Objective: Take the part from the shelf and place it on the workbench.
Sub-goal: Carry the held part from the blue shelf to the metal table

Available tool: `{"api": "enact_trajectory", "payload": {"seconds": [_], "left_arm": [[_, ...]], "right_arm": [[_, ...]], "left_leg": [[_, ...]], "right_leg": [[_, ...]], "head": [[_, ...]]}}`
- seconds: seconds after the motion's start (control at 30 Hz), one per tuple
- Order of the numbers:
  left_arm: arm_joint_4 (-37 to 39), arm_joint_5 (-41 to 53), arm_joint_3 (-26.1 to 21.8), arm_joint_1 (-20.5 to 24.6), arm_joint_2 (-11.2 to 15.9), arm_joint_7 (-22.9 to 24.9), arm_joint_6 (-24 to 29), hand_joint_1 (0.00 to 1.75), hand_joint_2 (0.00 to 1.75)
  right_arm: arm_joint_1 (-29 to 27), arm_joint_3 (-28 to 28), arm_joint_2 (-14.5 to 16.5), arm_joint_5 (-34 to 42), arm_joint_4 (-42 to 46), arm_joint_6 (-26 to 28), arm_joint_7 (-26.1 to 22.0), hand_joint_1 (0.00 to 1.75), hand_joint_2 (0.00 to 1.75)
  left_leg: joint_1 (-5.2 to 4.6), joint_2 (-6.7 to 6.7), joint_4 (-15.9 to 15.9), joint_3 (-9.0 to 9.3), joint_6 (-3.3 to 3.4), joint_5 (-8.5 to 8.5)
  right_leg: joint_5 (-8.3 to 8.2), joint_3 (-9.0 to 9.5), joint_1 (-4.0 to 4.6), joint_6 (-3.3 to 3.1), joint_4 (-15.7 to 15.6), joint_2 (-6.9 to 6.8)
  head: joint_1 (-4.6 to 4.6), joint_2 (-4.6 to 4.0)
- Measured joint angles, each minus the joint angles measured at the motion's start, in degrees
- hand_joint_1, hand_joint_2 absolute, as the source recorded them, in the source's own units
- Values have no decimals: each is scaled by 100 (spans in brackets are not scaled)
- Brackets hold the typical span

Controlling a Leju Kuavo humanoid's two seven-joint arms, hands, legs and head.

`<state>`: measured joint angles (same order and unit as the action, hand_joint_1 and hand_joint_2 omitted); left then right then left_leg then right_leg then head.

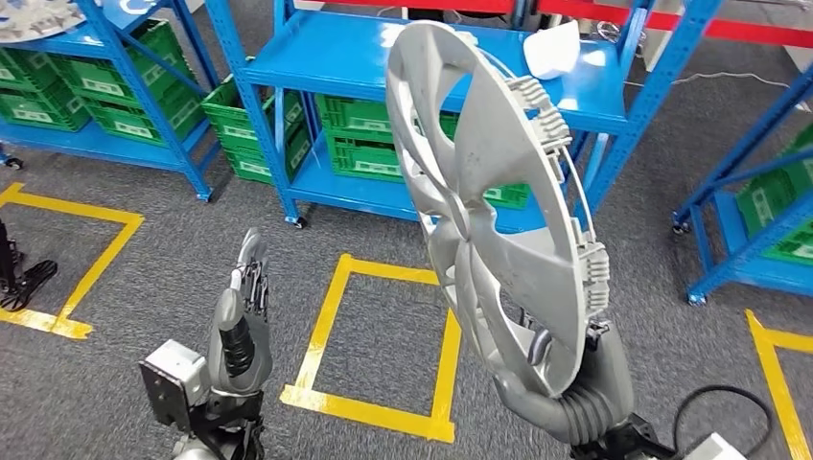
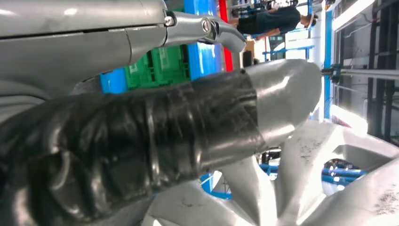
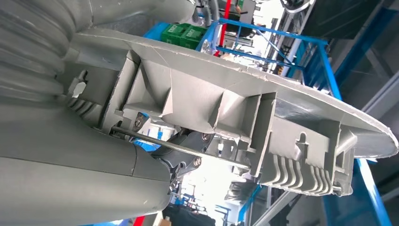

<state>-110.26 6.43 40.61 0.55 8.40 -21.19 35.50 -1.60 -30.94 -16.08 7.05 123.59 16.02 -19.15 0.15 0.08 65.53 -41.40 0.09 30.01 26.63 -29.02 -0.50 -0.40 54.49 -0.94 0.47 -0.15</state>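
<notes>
1. The right hand's [image 1: 575,369] fingers [image 3: 183,157] hold the big silver wheel cover [image 1: 499,201] by its bottom edge.
2. It stands tall, center-right of the frame.
3. The left hand [image 1: 244,307], lower left, holds nothing, fingers straight.

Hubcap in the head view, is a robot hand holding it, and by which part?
Yes. The right robot hand holds the silver hubcap by its lower rim, standing it on edge. The left robot hand holds nothing.
</notes>
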Motion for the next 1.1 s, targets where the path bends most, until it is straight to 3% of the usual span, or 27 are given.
{"api": "enact_trajectory", "payload": {"seconds": [0.03,0.07,0.1,0.13,0.17,0.2,0.23,0.27,0.33,0.37,0.4,0.43,0.47,0.53,0.57,0.6,0.63,0.7,0.77,0.8,0.87,0.9,0.93,0.97,1.03,1.07,1.1], "left_arm": [[1,-1,-2,-3,2,1,0,0,0],[1,-1,-4,-7,3,1,0,0,0],[1,-1,-8,-11,4,1,0,0,0],[1,-2,-15,-14,5,1,0,0,0],[1,-4,-24,-17,7,1,1,0,0],[-2,-7,-35,-17,9,2,4,0,0],[-11,-11,-50,-17,12,3,9,0,0],[-21,-15,-63,-17,15,6,14,0,0],[-42,-24,-96,-25,25,15,23,0,0],[-45,-30,-109,-36,31,22,26,0,0],[-48,-36,-122,-46,38,29,28,0,0],[-48,-40,-132,-55,44,36,28,0,0],[-49,-44,-139,-61,50,40,28,0,0],[-49,-53,-165,-74,64,46,30,0,0],[-49,-64,-182,-85,73,51,31,0,0],[-49,-79,-201,-101,81,56,32,0,0],[-51,-97,-217,-117,90,61,33,0,0],[-68,-121,-242,-144,105,67,33,0,0],[-106,-128,-264,-156,119,69,33,0,0],[-123,-129,-274,-160,126,71,33,0,0],[-143,-136,-289,-169,143,74,33,0,0],[-150,-139,-299,-172,155,76,33,0,0],[-156,-143,-313,-176,167,77,33,0,0],[-162,-144,-329,-179,181,77,33,0,0],[-170,-146,-356,-183,203,78,32,0,0],[-172,-148,-365,-185,213,78,32,0,0],[-172,-148,-372,-186,222,78,30,0,0]], "right_arm": [[1,-2,5,0,-1,0,0,175,175],[1,-3,9,1,-2,0,1,175,175],[1,-4,11,0,-3,0,1,175,175],[1,-4,15,-1,-3,0,2,175,175],[2,-5,19,-1,-3,-1,2,175,175],[2,-7,22,-1,-2,-3,4,175,175],[7,-8,25,-1,-2,-5,10,175,175],[15,-10,28,-2,-2,-7,19,175,175],[45,-15,39,-10,-2,-9,39,175,175],[56,-17,45,-19,-2,-9,48,175,175],[64,-20,51,-27,-3,-9,57,175,175],[67,-25,56,-34,-3,-9,66,175,175],[67,-33,59,-38,-3,-9,72,175,175],[72,-55,67,-42,-5,-9,79,175,175],[76,-67,71,-42,-10,-9,81,175,175],[82,-78,75,-43,-17,-9,83,175,175],[87,-88,81,-43,-25,-9,85,175,175],[101,-103,93,-43,-33,-9,88,175,175],[124,-118,110,-46,-35,-9,93,175,175],[140,-124,117,-48,-37,-9,95,175,175],[160,-135,131,-49,-44,-9,96,175,175],[170,-140,142,-49,-48,-9,96,175,175],[176,-146,153,-49,-51,-9,96,175,175],[180,-152,167,-49,-55,-9,96,175,175],[185,-161,192,-49,-60,-9,96,175,175],[186,-164,203,-49,-64,-9,96,175,175],[187,-166,212,-49,-70,-9,96,175,175]], "left_leg": [[15,1,396,-68,-23,194],[27,1,708,-88,-39,247],[35,1,855,-39,-45,165],[41,1,794,112,-38,0],[44,1,553,359,-22,-142],[37,1,163,678,0,-155],[28,0,-292,1013,30,-73],[12,-1,-641,1231,63,38],[-21,-2,-975,1361,140,130],[-20,6,-980,1302,184,64],[-14,15,-997,1277,227,-4],[-2,23,-1015,1236,270,-82],[5,30,-1017,1183,301,-161],[-6,24,-990,1008,332,-316],[-13,20,-967,894,331,-393],[-19,16,-939,771,327,-465],[-24,14,-906,644,319,-534],[-35,10,-838,426,296,-660],[-45,12,-802,296,246,-782],[-38,17,-806,271,212,-844],[-20,24,-860,257,132,-963],[-10,18,-849,235,92,-920],[-5,10,-765,194,52,-762],[5,2,-572,124,14,-491],[34,-2,119,-34,-56,127],[50,-1,476,-78,-84,275],[64,0,726,-58,-106,271]], "right_leg": [[-74,-101,1,-3,19,0],[-144,-211,2,1,43,0],[-209,-325,2,8,76,0],[-267,-443,2,19,117,0],[-322,-555,2,34,162,3],[-373,-654,6,54,206,7],[-424,-731,11,78,243,8],[-484,-777,11,108,257,10],[-613,-816,-1,182,231,7],[-645,-828,-15,217,215,12],[-576,-860,-23,249,247,21],[-385,-921,-29,273,380,32],[-90,-1007,-39,291,631,41],[495,-1172,-46,318,1391,47],[610,-1195,-47,327,1723,47],[583,-1145,-46,329,1907,47],[451,-1004,-45,320,1882,48],[250,-468,-32,262,1274,50],[345,98,0,198,463,43],[416,220,22,172,222,42],[333,182,39,124,106,35],[259,130,32,87,68,27],[171,80,18,47,40,16],[84,34,2,16,17,5],[-81,-116,2,-15,21,1],[-166,-211,2,-11,33,2],[-250,-332,0,-3,51,2]], "head": [[-32,0],[-59,0],[-81,-1],[-103,-1],[-125,0],[-145,0],[-157,0],[-159,1],[-159,0],[-160,0],[-162,-1],[-144,-1],[-114,-1],[-37,-1],[-6,0],[19,0],[41,0],[75,-1],[82,-1],[78,-1],[78,-1],[85,-1],[75,-1],[47,-1],[-25,-1],[-54,-1],[-77,-1]]}}
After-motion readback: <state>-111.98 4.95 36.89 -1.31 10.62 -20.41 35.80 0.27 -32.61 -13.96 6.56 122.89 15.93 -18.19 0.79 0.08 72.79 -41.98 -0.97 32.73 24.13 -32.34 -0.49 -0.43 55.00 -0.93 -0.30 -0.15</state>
